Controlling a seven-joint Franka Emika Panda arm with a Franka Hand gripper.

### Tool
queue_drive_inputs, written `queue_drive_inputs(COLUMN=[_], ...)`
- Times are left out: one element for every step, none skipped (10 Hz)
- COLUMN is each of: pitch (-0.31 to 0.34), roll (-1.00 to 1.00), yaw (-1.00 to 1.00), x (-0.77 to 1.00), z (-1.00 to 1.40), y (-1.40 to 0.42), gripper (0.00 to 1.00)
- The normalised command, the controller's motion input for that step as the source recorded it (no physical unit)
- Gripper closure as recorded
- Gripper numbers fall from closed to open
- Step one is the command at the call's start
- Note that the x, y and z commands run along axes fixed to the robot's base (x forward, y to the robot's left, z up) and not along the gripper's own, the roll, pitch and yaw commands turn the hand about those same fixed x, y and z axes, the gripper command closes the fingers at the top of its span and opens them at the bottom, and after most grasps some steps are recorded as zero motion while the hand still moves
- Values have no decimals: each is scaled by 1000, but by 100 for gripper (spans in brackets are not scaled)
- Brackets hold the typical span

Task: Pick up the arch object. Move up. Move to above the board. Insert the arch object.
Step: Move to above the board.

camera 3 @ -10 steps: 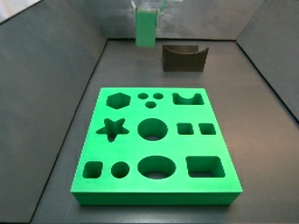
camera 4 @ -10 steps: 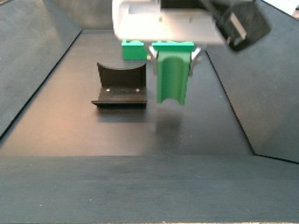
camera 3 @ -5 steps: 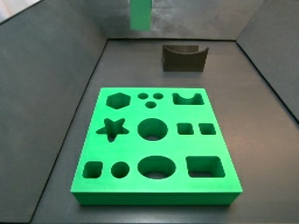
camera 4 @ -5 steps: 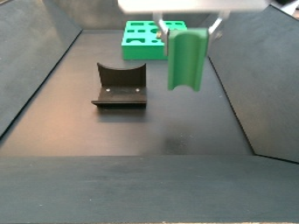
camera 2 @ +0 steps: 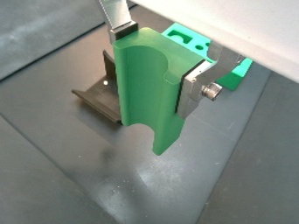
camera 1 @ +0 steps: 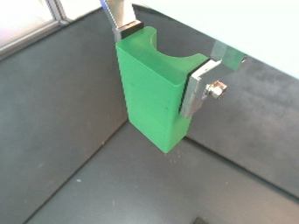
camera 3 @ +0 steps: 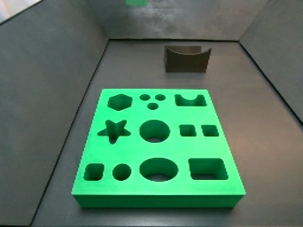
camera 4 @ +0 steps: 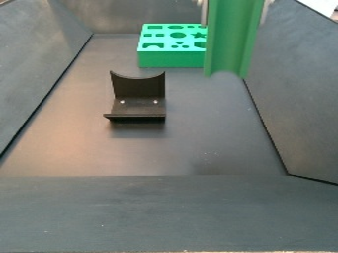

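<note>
My gripper [camera 1: 163, 59] is shut on the arch object [camera 1: 152, 87], a tall light green block with a curved notch. It holds the block upright, well above the dark floor. The silver fingers [camera 1: 198, 87] press on two opposite sides. It shows the same way in a wrist view [camera 2: 146, 92]. In a side view the arch object [camera 4: 231, 35] hangs high, its top cut off by the frame. In a side view only its lower tip [camera 3: 136, 3] shows. The board [camera 3: 133, 151] lies flat on the floor, away from the gripper, also seen in a side view [camera 4: 165, 59].
The fixture [camera 3: 186, 58], a dark bracket on a base plate, stands on the floor between the board's end and the back wall. It also shows in a side view [camera 4: 136, 97] and a wrist view [camera 2: 100, 92]. Sloped grey walls enclose the floor.
The gripper has risen with the arch object held in it. In the side views the block has climbed to the top edge, and the gripper body has left the frame.
</note>
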Motion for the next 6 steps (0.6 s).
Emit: queue_drive_inputs(pitch=[40,51,54,54,36,38], roll=[-141,-142,-142,-140,122,132], yaw=[-21,-23,-25,-27,410,406], x=[-38,-14,-5,3,125,125], z=[694,519,401,173,150,150], y=[84,62,52,39,-1000,-1000], gripper=[100,100,100,100,100,100])
